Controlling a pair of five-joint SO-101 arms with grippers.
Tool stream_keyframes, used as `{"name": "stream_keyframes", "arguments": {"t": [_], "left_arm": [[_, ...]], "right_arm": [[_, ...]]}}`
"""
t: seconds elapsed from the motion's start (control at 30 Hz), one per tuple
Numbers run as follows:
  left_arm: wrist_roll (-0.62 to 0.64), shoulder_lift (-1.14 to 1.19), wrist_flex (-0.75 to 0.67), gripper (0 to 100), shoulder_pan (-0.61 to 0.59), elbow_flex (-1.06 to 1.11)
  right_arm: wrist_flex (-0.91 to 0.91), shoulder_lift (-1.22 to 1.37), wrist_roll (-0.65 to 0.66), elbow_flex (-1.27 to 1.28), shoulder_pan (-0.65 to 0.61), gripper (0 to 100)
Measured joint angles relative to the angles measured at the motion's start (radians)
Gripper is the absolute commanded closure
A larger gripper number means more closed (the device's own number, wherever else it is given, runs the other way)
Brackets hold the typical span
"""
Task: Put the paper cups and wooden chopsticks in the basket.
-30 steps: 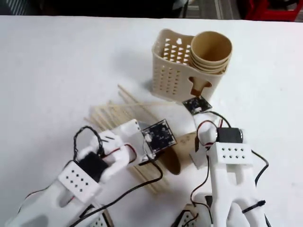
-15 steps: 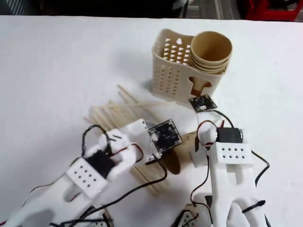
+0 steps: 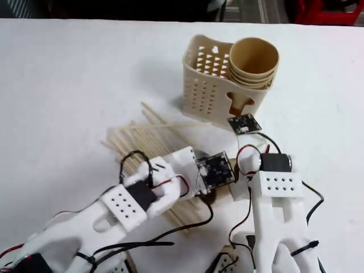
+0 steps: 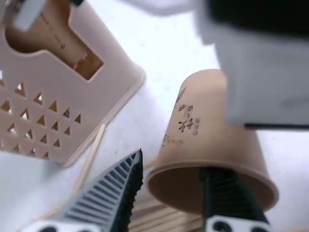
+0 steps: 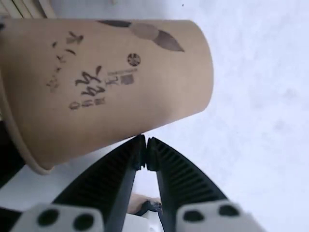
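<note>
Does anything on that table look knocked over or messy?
Yes. One paper cup lies tipped on its side, and the wooden chopsticks sprawl in a loose heap beside the basket, outside it.

High view overlooks table point(image 3: 68, 74); wrist views close, sharing cup point(image 4: 212, 154).

The table point(image 3: 62, 74) is white and plain. Beyond its far edge, near the far right corner, a red object point(image 3: 333, 11) stands on dark ground.
</note>
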Motion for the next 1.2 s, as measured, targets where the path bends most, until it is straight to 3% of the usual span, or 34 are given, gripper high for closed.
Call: {"name": "stream_keyframes", "arguments": {"t": [0.3, 0.5, 0.73, 0.83, 1.03, 1.2], "left_arm": [[0.0, -0.002, -0.025, 88, 0.074, 0.041], [0.0, -0.002, -0.025, 98, 0.089, 0.061], [0.0, 0.0, -0.002, 98, 0.1, 0.06], [0.0, 0.0, 0.112, 98, 0.104, 0.006], [0.0, 0.0, 0.471, 98, 0.104, -0.218], [0.0, 0.0, 0.637, 98, 0.023, -0.382]], "right_arm": [[0.002, 0.0, 0.0, 0.0, 0.002, 98.1], [0.002, 0.0, 0.0, -0.002, 0.005, 98.1], [0.057, -0.002, -0.002, -0.118, 0.066, 98.1], [0.123, -0.002, 0.0, -0.192, 0.068, 98.1], [0.222, -0.002, 0.0, -0.321, 0.078, 98.1], [0.29, -0.002, 0.0, -0.387, 0.074, 98.1]]}}
